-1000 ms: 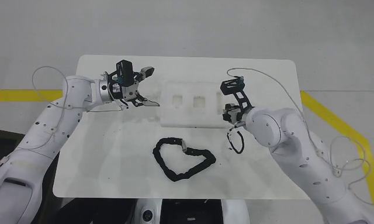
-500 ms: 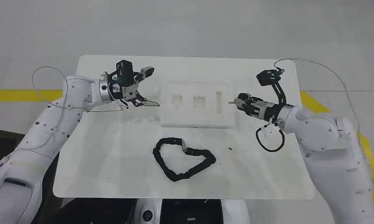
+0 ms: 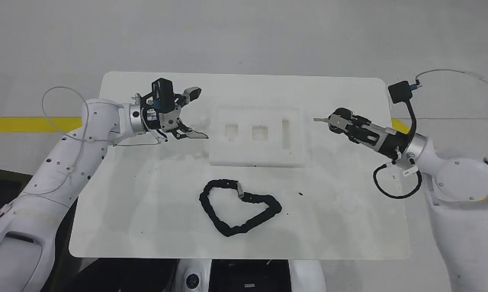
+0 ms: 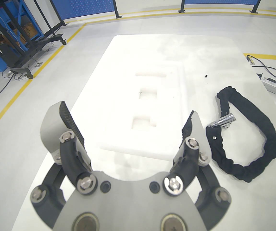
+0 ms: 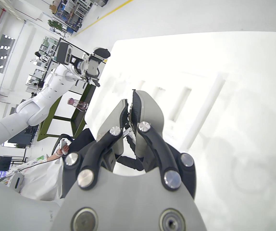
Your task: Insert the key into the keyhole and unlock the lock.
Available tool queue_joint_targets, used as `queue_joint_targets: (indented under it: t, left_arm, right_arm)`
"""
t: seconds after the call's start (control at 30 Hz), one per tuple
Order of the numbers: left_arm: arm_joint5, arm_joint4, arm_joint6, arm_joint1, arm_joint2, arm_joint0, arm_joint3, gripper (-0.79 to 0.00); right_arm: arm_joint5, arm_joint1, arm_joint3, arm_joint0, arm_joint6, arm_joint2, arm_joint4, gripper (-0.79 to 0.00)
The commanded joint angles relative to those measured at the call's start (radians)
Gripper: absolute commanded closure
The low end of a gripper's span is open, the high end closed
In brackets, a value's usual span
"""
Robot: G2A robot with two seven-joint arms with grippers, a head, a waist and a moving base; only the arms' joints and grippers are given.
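Observation:
The lock is a black fabric-covered chain loop [image 3: 238, 208] with a chrome cylinder [image 3: 239, 190], lying on the white table in front of the foam tray [image 3: 229, 151]. In the left wrist view the chain [image 4: 258, 118] and its cylinder [image 4: 224, 120] lie beside my fingers. My left gripper [image 3: 200, 113] hovers open and empty at the tray's left end, as its own view [image 4: 128, 109] confirms. Raised above the table to the right of the tray, my right gripper [image 3: 335, 119] is shut on the key [image 3: 318, 119], whose tip points toward the tray. Its closed fingertips [image 5: 129, 109] hide only part of the key.
The white foam tray [image 4: 118, 92] has three rectangular recesses and fills the table's middle back. A small black speck [image 3: 303, 193] lies right of the chain. The table's right edge is near my right arm. A charger and cable [image 4: 272, 82] sit on the floor beyond the table.
My right arm has swung from over the tray's right end out to the right, carrying the key, and now points back toward the tray. The left arm and the chain have not moved.

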Motion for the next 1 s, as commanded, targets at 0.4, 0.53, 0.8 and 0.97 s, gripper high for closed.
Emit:
queue_joint_targets:
  t: [0.4, 0.53, 0.8, 0.97]
  left_arm:
    - [0.005, -0.001, -0.008, -0.001, 0.002, 0.007, -0.01, -0.785]
    - [0.001, 0.017, -0.07, 0.001, 0.004, 0.036, -0.091, -0.785]
    - [0.0, 0.084, -0.094, 0.014, 0.108, 0.07, -0.271, -0.785]
    - [0.0, 0.163, -0.04, 0.026, 0.227, 0.031, -0.304, -0.785]
  right_arm:
    - [-0.03, 0.002, 0.028, -0.003, -0.001, 0.012, 0.035, 0.0]
    - [-0.03, 0.002, 0.028, -0.003, -0.001, 0.012, 0.035, 0.0]
    - [-0.03, 0.002, 0.028, -0.003, -0.001, 0.012, 0.035, 0.0]
    - [-0.03, 0.002, 0.028, -0.003, -0.001, 0.012, 0.035, 0.0]
